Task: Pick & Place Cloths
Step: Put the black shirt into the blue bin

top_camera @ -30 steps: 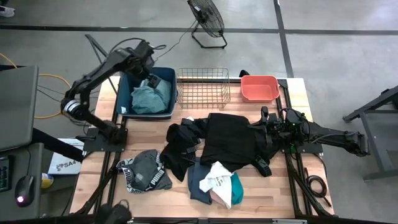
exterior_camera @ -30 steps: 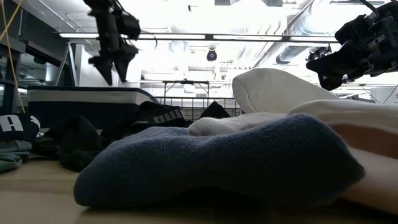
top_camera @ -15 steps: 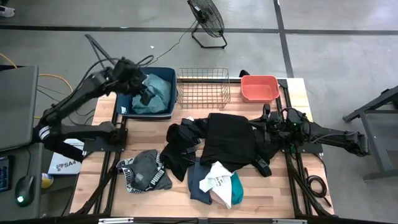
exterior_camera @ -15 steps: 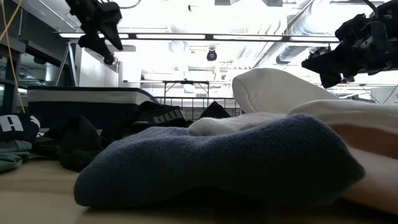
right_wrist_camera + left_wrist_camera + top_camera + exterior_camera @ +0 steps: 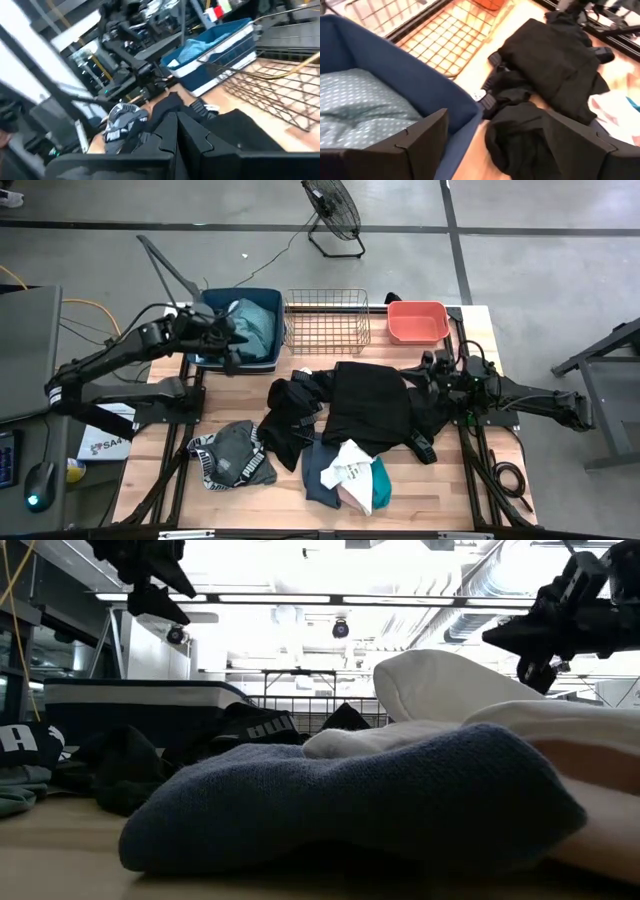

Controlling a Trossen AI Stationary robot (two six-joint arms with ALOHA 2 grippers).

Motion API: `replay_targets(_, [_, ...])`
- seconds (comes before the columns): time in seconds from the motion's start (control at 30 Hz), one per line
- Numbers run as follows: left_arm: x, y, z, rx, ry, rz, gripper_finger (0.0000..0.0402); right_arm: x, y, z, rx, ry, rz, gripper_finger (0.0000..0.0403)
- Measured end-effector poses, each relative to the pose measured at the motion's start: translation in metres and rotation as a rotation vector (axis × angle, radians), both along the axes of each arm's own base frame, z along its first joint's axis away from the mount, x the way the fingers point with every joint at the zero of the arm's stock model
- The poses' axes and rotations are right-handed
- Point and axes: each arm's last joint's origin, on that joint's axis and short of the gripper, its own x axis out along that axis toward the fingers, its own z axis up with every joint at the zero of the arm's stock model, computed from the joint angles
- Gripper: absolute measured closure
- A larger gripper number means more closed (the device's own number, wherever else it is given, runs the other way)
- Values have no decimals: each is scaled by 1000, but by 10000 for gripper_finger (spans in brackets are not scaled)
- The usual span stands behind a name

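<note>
A teal-green dotted cloth [image 5: 248, 328] lies inside the blue tub [image 5: 200, 350]. My left gripper [image 5: 228, 345] hovers open and empty over the tub's near rim; in the left wrist view [image 5: 497, 115] its fingers frame the tub corner and the black cloths. A large black garment [image 5: 368, 405] lies spread mid-table beside a crumpled black cloth [image 5: 290, 418]. A grey and black cloth [image 5: 232, 455] and a heap of slate, white, teal and pink cloths [image 5: 345, 470] lie near the near edge. My right gripper [image 5: 427, 370] is shut and empty, in the air above the black garment's right side [image 5: 535, 640].
A wire mesh basket [image 5: 327, 320] and a coral tub [image 5: 417, 320] stand along the far edge to the right of the blue tub. A fan [image 5: 333, 215] stands on the floor beyond the table. The bare wood [image 5: 160, 470] at the near left corner is free.
My left gripper has drawn back from over the blue tub's far part toward the near edge, and now stands over the tub's near rim, open throughout. The teal-green cloth has stayed in the tub. My right gripper has turned a little in place.
</note>
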Motion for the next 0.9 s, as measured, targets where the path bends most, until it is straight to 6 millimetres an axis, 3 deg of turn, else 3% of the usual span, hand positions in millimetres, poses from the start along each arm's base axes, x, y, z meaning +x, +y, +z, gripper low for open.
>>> replay_targets(0.23, [3, -1, 1, 14, -16, -14, 90, 0, -3, 3, 197, -31, -97, 398])
replay_targets(0.4, [5, -1, 4, 30, -48, -14, 90, 11, 1, 26, 213, 44, -49, 398])
replay_targets(0.7, [5, 0, 4, 22, -48, -5, 90, 67, 10, 54, 202, 460, -53, 398])
replay_targets(0.9, [4, -1, 3, 8, -33, -1, 90, 105, 10, 60, 323, 683, -105, 398])
